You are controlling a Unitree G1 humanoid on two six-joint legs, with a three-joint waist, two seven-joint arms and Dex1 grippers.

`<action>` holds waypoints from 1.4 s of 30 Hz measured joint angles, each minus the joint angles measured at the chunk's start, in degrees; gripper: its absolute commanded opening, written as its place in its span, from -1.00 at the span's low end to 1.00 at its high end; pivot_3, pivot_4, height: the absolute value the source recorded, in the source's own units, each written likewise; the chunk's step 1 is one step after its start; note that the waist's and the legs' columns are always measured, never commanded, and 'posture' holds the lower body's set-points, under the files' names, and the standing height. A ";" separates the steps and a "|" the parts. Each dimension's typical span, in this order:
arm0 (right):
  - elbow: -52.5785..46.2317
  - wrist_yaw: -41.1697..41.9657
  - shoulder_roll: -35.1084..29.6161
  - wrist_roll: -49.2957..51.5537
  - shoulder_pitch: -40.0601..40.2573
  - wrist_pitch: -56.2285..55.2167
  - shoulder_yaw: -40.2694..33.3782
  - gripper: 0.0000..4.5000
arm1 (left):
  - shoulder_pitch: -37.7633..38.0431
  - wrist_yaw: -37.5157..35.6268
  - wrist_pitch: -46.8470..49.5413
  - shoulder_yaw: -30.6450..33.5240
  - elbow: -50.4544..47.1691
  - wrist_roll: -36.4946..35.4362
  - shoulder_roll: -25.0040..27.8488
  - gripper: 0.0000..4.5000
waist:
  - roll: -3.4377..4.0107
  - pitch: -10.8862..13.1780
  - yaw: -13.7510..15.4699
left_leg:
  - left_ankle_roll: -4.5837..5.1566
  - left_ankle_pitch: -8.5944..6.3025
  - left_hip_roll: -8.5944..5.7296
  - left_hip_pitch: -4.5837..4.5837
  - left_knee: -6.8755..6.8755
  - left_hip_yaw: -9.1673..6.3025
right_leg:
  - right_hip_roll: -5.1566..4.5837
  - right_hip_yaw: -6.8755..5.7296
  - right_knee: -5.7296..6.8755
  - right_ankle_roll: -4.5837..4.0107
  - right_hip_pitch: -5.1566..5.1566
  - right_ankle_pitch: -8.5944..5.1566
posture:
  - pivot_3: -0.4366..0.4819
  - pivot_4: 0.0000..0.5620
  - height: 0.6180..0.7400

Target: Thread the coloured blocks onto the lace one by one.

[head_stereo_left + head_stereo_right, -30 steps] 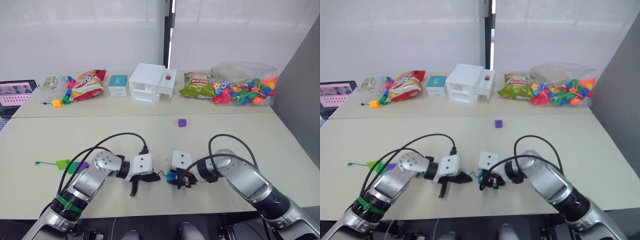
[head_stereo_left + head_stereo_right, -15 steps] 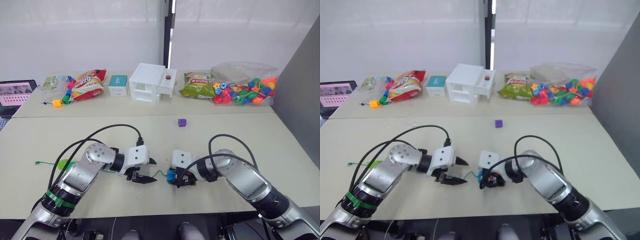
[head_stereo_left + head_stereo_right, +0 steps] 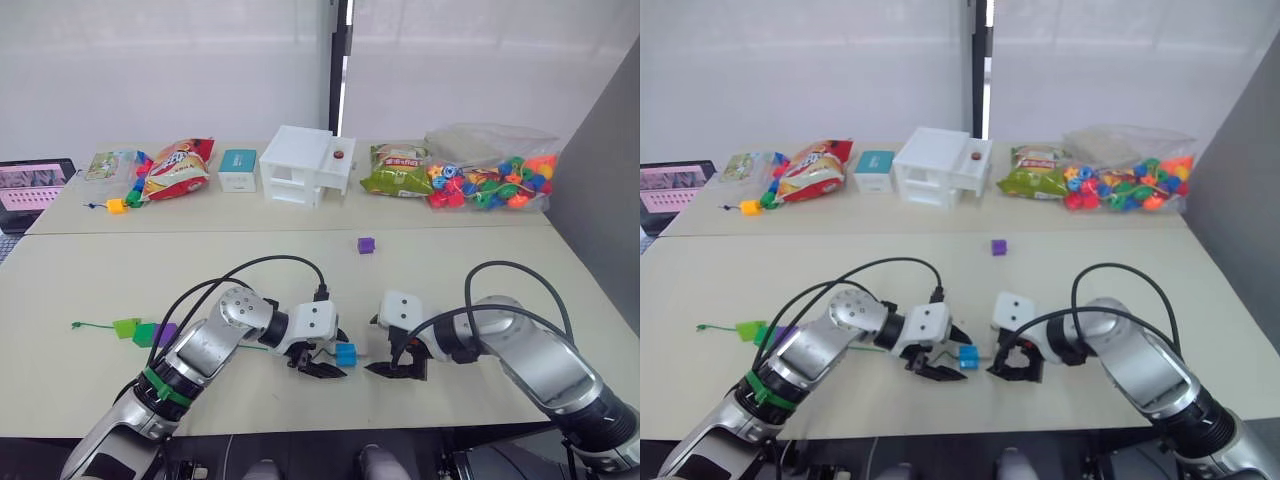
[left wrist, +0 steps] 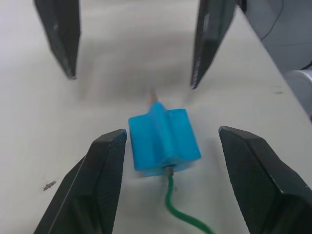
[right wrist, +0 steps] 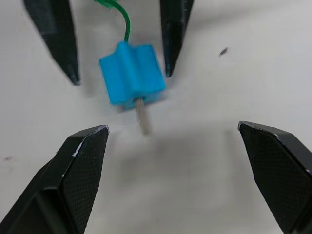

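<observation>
Right wrist view: lace (image 5: pixel 118 19) tip pokes through blue block (image 5: pixel 132 73); both pincers (image 4: pixel 168 161) (image 5: pixel 175 161) spread wide, ungripping.

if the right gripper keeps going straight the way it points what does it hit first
Most likely the lace's stiff tip, sticking out of the blue block, then the block itself. Both lie between the open right gripper and the left gripper facing it, though depth is hard to judge.

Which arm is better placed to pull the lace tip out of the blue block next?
Right. The tip pokes out of the blue block toward the open right gripper.
</observation>
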 measured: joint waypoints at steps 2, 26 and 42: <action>-0.52 -0.42 0.00 0.03 0.68 0.12 -0.02 0.99 | -0.68 0.26 -0.71 -0.61 1.03 0.95 -0.65 0.41 | 0.00 0.00 -0.01 | 0.00 0.00 0.00 0.00 0.00 0.00 | 0.00 0.00 0.00 0.00 0.00 0.00 | -0.05 -0.47 1.00; 2.49 -1.82 1.49 -3.16 0.33 -5.64 4.94 -0.13 | -0.87 -1.23 -5.29 -1.28 4.20 3.71 -0.86 -0.39 | 0.00 0.00 0.16 | 0.00 0.00 0.00 0.00 0.02 0.00 | 0.00 0.01 0.00 0.00 0.01 0.00 | -0.05 -0.47 1.00; 3.78 -0.03 1.98 -4.91 -1.00 -8.73 6.52 -1.00 | -1.22 -1.91 -5.09 -0.54 4.72 3.39 0.60 -0.39 | 0.00 0.00 -0.15 | 0.00 0.00 0.01 0.03 0.02 0.00 | 0.01 0.01 0.04 0.00 0.00 0.00 | -0.05 -0.47 1.00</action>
